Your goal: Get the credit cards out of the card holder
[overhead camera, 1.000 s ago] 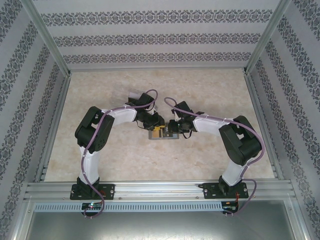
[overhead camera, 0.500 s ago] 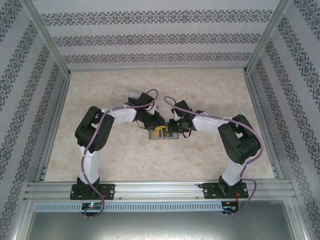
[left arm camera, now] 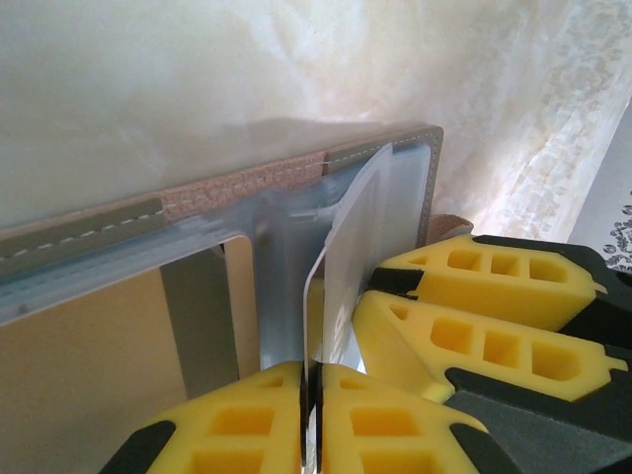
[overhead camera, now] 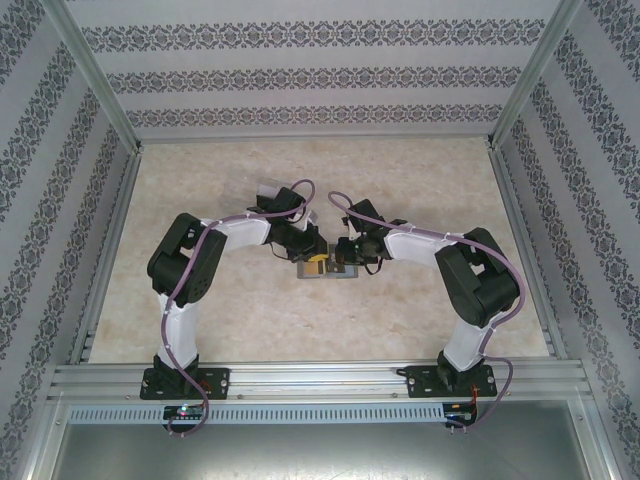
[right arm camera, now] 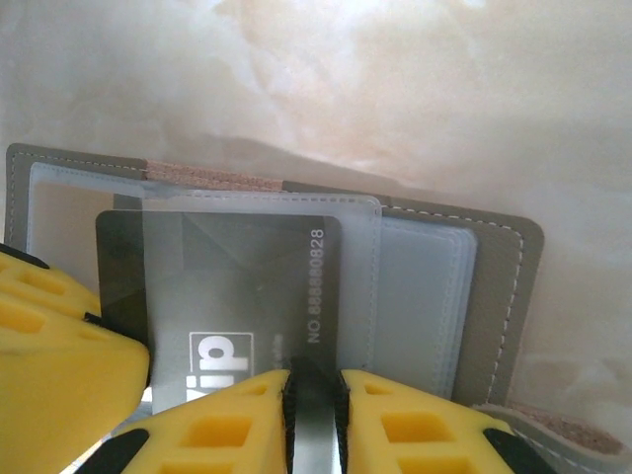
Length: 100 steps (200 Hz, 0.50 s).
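Note:
The grey card holder (overhead camera: 326,272) lies open on the table, with its stitched edge and tan spine (left arm camera: 247,183) facing the left wrist camera. One clear sleeve (right arm camera: 360,257) stands up from it, and my right gripper (right arm camera: 314,425) is part shut at its lower edge. A dark grey credit card (right arm camera: 237,276) marked "vip" sticks partly out of that sleeve to the left. My left gripper (left arm camera: 316,420) is closing on that sleeve's thin edge (left arm camera: 314,286). A tan-gold card (left arm camera: 89,355) lies flat in another sleeve. From above, the left gripper (overhead camera: 312,257) and right gripper (overhead camera: 344,262) meet over the holder.
The right gripper's yellow fingers (left arm camera: 474,336) crowd close beside my left jaws. A small see-through box (overhead camera: 268,188) sits behind the left arm. The marble tabletop (overhead camera: 420,180) is fenced by patterned walls and an aluminium rail (overhead camera: 320,378) at the near edge.
The left wrist has shifted slightly over the holder. The holder itself has stayed in place.

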Each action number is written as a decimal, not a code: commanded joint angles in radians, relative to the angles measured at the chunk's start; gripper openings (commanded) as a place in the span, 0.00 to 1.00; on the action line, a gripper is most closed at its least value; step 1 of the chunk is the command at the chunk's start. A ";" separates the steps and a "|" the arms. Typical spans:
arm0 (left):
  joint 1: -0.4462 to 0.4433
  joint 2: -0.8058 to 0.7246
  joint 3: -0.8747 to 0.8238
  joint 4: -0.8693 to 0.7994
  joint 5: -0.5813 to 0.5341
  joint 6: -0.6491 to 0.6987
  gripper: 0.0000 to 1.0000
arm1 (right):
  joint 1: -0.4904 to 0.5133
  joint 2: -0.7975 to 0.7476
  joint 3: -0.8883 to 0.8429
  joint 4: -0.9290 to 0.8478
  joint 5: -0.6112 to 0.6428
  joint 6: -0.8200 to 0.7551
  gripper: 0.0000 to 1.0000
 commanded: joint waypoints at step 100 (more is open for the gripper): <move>0.083 -0.190 -0.109 -0.088 -0.082 0.109 0.00 | -0.027 -0.006 -0.036 -0.008 0.021 -0.010 0.22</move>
